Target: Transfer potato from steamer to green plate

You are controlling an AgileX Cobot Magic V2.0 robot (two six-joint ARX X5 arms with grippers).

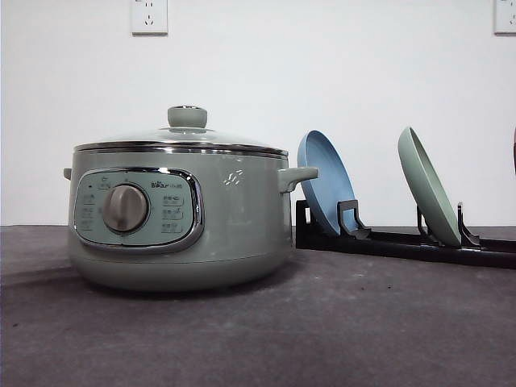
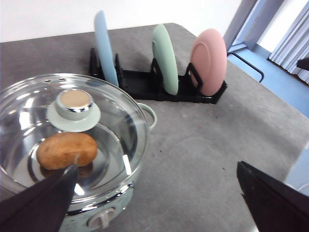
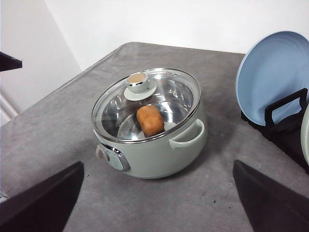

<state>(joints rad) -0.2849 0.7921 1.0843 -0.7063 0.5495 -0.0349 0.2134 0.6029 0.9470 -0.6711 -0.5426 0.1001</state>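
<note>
Sage-green steamer (image 1: 181, 218) on the grey worktop (image 1: 322, 330), at about 9 o'clock in the front view, glass lid (image 3: 147, 104) shut, knob (image 1: 187, 116) on top, silver dial (image 1: 125, 209) facing the camera. Potato (image 2: 66, 150) inside the steamer, lying on the shiny metal floor under the lid, seen through the glass just beside the knob; also visible from the right wrist view (image 3: 150, 120). Black rack (image 1: 403, 240) at 3 o'clock of the steamer, just beside its side handle (image 1: 298, 176). Blue plate (image 1: 326, 189) standing tilted in the nearest slot, green plate (image 1: 427, 193) tilted in the next slot along, pink plate (image 2: 208, 62) beyond that in the left wrist view. Left tool (image 2: 159, 203) spread wide, released, nothing between the dark fingers (image 2: 41, 203), hanging above the steamer's near rim. Right tool (image 3: 159, 203) likewise released, fingers (image 3: 270, 198) well apart, holding nothing, above the worktop near the steamer.
</note>
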